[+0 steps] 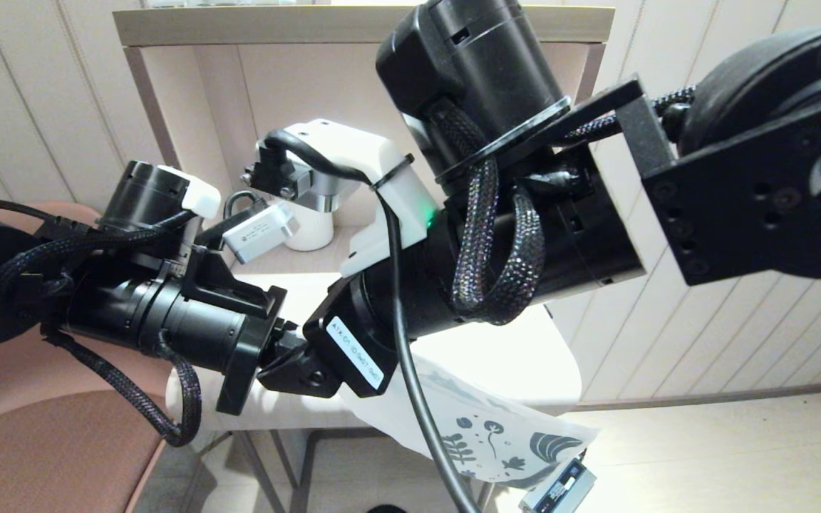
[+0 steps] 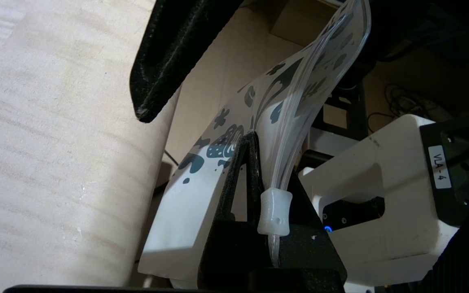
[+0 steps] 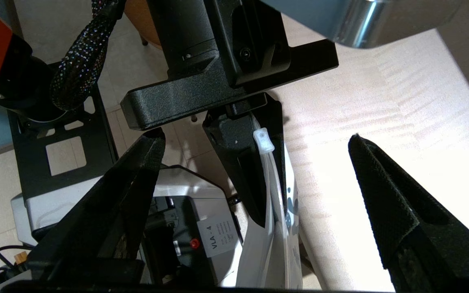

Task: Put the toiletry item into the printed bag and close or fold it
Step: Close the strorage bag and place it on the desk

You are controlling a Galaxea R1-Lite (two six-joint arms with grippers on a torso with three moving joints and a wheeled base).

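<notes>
The printed bag (image 1: 496, 431) hangs over the table's front edge, its teal leaf prints facing up. My left gripper (image 2: 273, 162) is shut on the bag's zip edge (image 2: 295, 106), just past the white slider (image 2: 274, 211). In the head view the left gripper (image 1: 295, 362) sits at the table's front, close against the right wrist. My right gripper (image 3: 255, 138) stands wide open, one finger on each side of the left gripper and of the bag (image 3: 259, 252), touching neither. The comb does not show in any view.
A white ribbed mug (image 1: 308, 231) stands at the back of the light wood table (image 1: 524, 356), under a shelf. A pink chair (image 1: 47, 442) is at the left. The robot's white base (image 2: 381, 195) lies below the bag.
</notes>
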